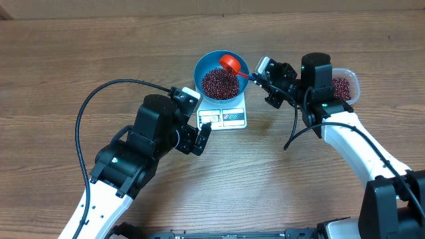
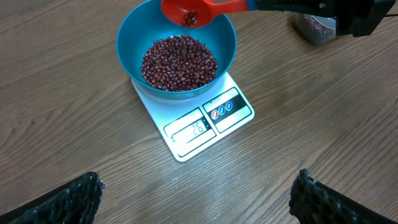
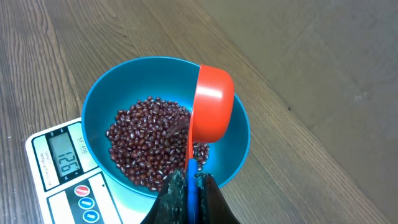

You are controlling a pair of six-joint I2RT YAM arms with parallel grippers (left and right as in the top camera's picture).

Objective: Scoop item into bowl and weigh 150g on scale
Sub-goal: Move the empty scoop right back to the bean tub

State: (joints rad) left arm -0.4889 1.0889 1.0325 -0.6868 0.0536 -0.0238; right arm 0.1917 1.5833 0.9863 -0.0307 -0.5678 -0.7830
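Closest to the overhead lens is the left arm point(image 1: 133, 156), a black and white mass rising over the lower left of the wooden desk point(image 1: 53, 66), with a black cable point(image 1: 83, 113) looping out beside it. Its left tool point(image 2: 198, 200) hangs above bare wood with both fingers spread wide apart and nothing between them, facing the scale from just in front of it.

Next to the right, the white scale point(image 1: 232, 117) lies flat near the desk's middle. In the right wrist view its grey display point(image 3: 67, 160) appears to read 126. A bright blue bowl point(image 1: 199, 66) sits upright on the scale's platform, covering most of it. The beans point(image 1: 219, 83) form a dark red-brown heap across the bowl's bottom.

Over the bowl's far right edge a red scoop point(image 1: 230, 63) is tipped mouth-down toward the heap, a few beans visible at its lip. Its handle runs right into the right tool point(image 1: 259, 76), whose fingers are clamped on it.

Further right, partly hidden behind the right arm point(image 1: 345, 136), stands a clear plastic tub point(image 1: 355, 83) holding more beans.
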